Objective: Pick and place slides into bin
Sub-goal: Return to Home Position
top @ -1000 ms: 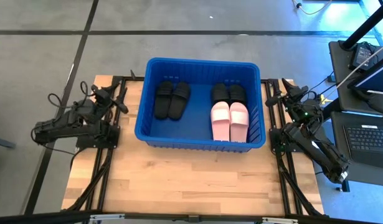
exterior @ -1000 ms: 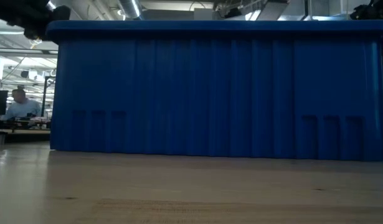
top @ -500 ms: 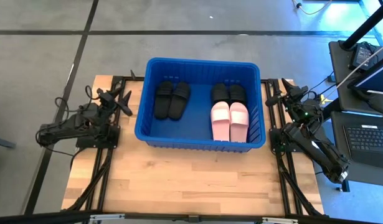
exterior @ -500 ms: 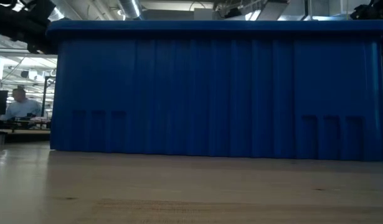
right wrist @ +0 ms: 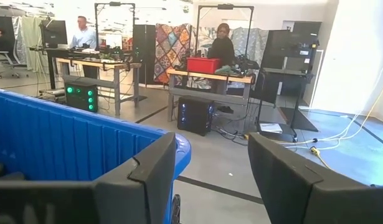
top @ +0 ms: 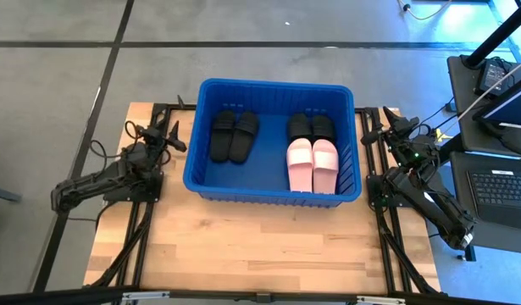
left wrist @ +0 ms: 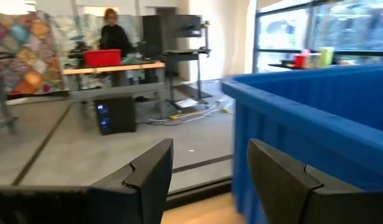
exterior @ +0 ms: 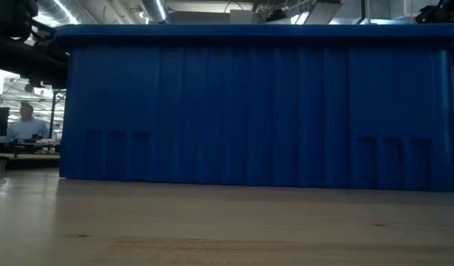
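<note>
The blue bin (top: 205, 182) stands at the table's far middle; its near wall fills the low view (exterior: 256, 111). Inside lie a pair of black slides (top: 234, 135) at its left, a second black pair (top: 311, 127) at its far right, and a pink-white pair (top: 313, 163) just nearer than that. My left gripper (top: 169, 135) is open and empty beside the bin's left wall; the wall's far corner shows in its wrist view (left wrist: 316, 130). My right gripper (top: 385, 119) is open and empty beside the bin's right wall (right wrist: 66, 143).
The wooden tabletop (top: 260, 250) lies bare on the bin's near side. Black frame rails (top: 141, 229) run along both table sides. A laptop desk (top: 501, 178) stands off the right edge. People sit at benches in the room beyond (right wrist: 222, 43).
My left arm has swung toward the table's right and a little toward its near edge, bringing its gripper closer to the bin's left wall. The bin, the slides and my right arm have stayed still.
</note>
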{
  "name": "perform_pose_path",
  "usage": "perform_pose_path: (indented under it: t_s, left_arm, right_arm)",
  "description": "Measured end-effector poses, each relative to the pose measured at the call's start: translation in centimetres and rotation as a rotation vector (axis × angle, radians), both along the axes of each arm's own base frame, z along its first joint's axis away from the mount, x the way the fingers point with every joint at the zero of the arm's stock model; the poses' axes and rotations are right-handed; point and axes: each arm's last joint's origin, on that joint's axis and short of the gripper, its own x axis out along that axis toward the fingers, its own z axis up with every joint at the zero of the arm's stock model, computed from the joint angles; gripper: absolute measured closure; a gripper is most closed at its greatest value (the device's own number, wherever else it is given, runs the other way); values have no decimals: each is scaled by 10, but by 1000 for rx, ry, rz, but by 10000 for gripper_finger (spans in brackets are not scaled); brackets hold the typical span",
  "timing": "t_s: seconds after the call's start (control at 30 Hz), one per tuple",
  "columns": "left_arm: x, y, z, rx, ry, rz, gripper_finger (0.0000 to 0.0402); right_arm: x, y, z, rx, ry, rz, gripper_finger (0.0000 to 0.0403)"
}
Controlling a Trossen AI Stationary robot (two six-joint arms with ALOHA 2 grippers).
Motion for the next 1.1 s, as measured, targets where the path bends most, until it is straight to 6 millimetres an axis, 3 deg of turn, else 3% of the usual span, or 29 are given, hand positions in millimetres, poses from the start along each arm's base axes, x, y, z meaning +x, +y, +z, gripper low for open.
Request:
perform_pose_path:
  t_s: [0.37, 0.7, 0.93, 1.1]
  left_arm:
    - [-10, 16, -4, 6, 37, 122, 200]
    - [-15, 20, -4, 5, 37, 187, 200]
    - [-14, 20, -4, 5, 33, 156, 200]
    - [-14, 20, -4, 4, 33, 157, 200]
  right_arm:
    - [0, -1, -3, 18, -12, -8, 201]
    - [10, -13, -33, -5, -82, -32, 201]
    - [8, -20, -51, -53, -149, -180, 201]
    - [2, -26, -60, -30, -26, -303, 201]
